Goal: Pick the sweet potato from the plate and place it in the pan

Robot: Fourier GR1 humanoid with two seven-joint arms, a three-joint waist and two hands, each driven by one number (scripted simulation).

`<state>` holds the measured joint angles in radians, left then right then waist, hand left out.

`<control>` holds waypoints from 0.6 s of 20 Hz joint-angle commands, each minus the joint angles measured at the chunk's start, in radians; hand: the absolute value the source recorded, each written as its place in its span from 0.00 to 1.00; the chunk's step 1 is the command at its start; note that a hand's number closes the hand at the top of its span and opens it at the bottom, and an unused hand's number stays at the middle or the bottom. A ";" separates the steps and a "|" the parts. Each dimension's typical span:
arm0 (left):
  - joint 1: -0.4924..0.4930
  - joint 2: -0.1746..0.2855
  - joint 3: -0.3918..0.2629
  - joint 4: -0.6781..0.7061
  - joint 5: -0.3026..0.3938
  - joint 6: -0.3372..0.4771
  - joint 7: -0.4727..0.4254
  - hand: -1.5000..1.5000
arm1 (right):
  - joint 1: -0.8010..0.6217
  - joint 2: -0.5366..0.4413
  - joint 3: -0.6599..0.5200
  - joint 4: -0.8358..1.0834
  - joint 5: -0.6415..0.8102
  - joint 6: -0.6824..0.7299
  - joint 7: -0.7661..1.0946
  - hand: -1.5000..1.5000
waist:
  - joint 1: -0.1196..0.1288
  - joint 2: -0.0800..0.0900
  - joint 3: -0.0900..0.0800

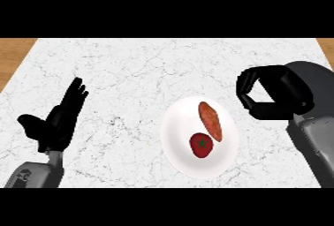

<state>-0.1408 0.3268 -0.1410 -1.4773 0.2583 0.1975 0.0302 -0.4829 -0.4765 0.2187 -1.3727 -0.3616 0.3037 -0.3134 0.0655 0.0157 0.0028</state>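
Note:
An orange sweet potato (210, 121) lies on the right half of a white plate (177, 132) in the middle of the marble counter. A red tomato (201, 145) sits on the same plate just below it. My right hand (271, 93) hovers to the right of the plate, level with its top edge, with fingers curled and nothing held. It is apart from the sweet potato. At the lower left my left hand (60, 115) rests open, fingers pointing up. A dark grey pan shows partly at the right edge of the head view, behind my right hand.
The white marble counter (130, 70) stretches across the view. Brown wood shows past its edge at the top left corner (14, 53) and the top right corner.

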 commanded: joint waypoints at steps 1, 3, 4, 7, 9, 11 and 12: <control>-0.014 -0.001 0.025 -0.009 0.030 0.002 0.045 0.50 | 0.026 -0.116 0.001 0.117 0.124 0.186 -0.280 1.00 | -0.027 0.001 0.002; -0.054 0.006 0.039 -0.040 0.041 0.004 0.075 0.50 | -0.016 -0.173 -0.013 0.233 0.174 0.244 -0.342 0.00 | -0.024 -0.001 0.001; -0.027 -0.007 0.018 -0.052 0.024 0.015 0.071 0.50 | -0.076 -0.155 -0.019 0.326 0.228 0.205 -0.372 0.00 | -0.008 0.002 0.001; -0.034 -0.020 0.015 -0.055 0.027 0.020 0.091 0.50 | -0.121 -0.211 0.003 0.385 0.343 0.216 -0.502 0.00 | -0.018 -0.001 0.000; -0.058 -0.003 0.019 -0.074 0.022 0.029 0.133 0.50 | -0.127 -0.231 0.051 0.386 0.425 0.198 -0.599 0.00 | -0.017 0.000 0.001; -0.077 0.004 0.051 -0.030 0.039 0.005 0.117 0.50 | -0.242 -0.192 0.062 0.436 0.453 0.165 -0.575 0.00 | -0.020 -0.001 -0.001; -0.072 0.014 0.032 -0.079 0.023 0.021 0.164 0.50 | -0.306 -0.181 0.065 0.467 0.448 0.182 -0.542 0.00 | -0.010 -0.003 -0.001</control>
<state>-0.1957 0.3338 -0.1108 -1.5382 0.2884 0.2082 0.1496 -0.6577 -0.6637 0.2610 -1.0063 0.0119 0.4214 -0.7509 0.0513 0.0144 0.0030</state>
